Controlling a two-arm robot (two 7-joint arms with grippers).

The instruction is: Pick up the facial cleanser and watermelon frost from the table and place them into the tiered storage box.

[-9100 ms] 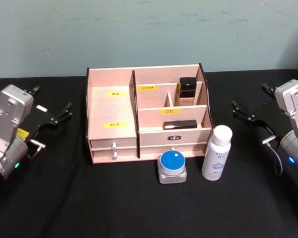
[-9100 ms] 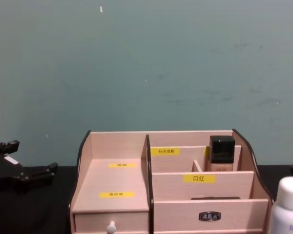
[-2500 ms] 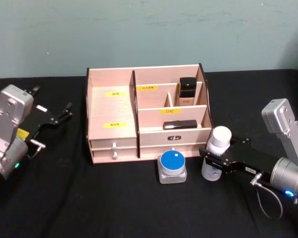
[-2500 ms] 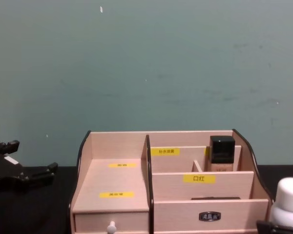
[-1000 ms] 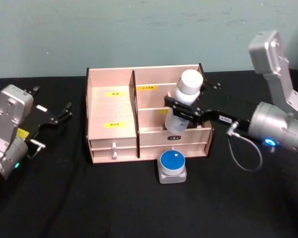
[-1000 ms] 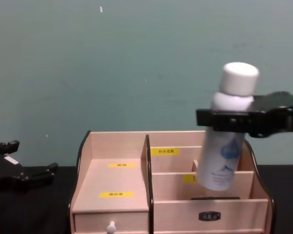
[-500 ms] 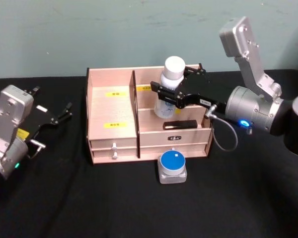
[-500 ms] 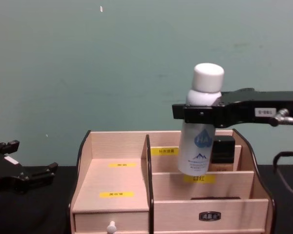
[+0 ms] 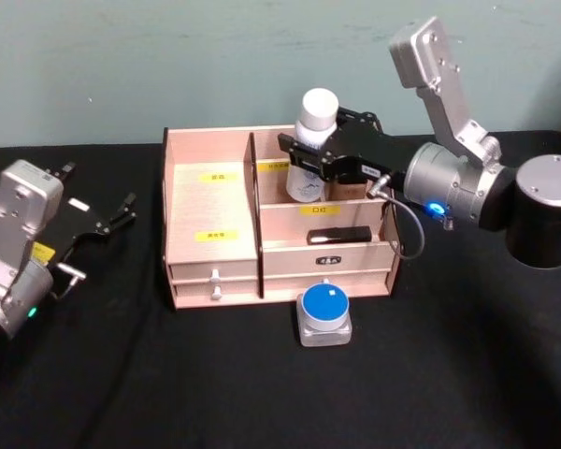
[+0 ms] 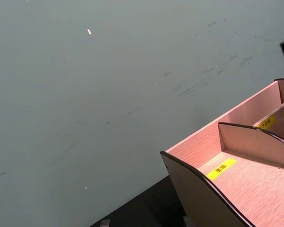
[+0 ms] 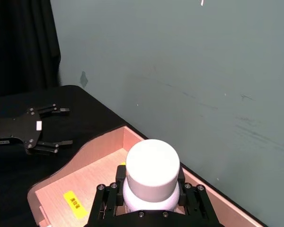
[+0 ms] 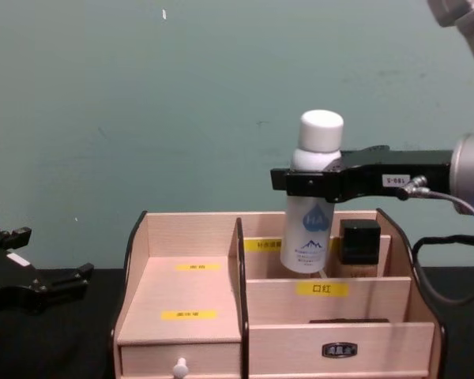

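Note:
My right gripper (image 9: 314, 157) is shut on a white bottle (image 9: 318, 107) with a white cap, holding it just below the cap. The bottle (image 12: 306, 237) hangs nearly upright, its bottom just above the rear compartment of the tiered storage box (image 9: 210, 140), left of a black bottle (image 12: 357, 241). The right wrist view looks down on the cap (image 11: 153, 165) between the gripper (image 11: 150, 199) fingers. A blue-lidded jar (image 9: 324, 309) stands on the table before the box. I cannot tell which of the two is the cleanser. My left gripper (image 9: 117, 215) stays open at the left.
The box (image 12: 182, 225) has yellow labels, two small drawers and a flat black item (image 9: 339, 235) in its front right tier. Its left compartments (image 10: 227, 165) hold nothing. The left gripper (image 11: 38, 130) is held above black cloth left of the box (image 11: 85, 189).
The right gripper has lifted the bottle off the table and carried it left and back to just above the rear compartment. The left arm and the jar have not moved.

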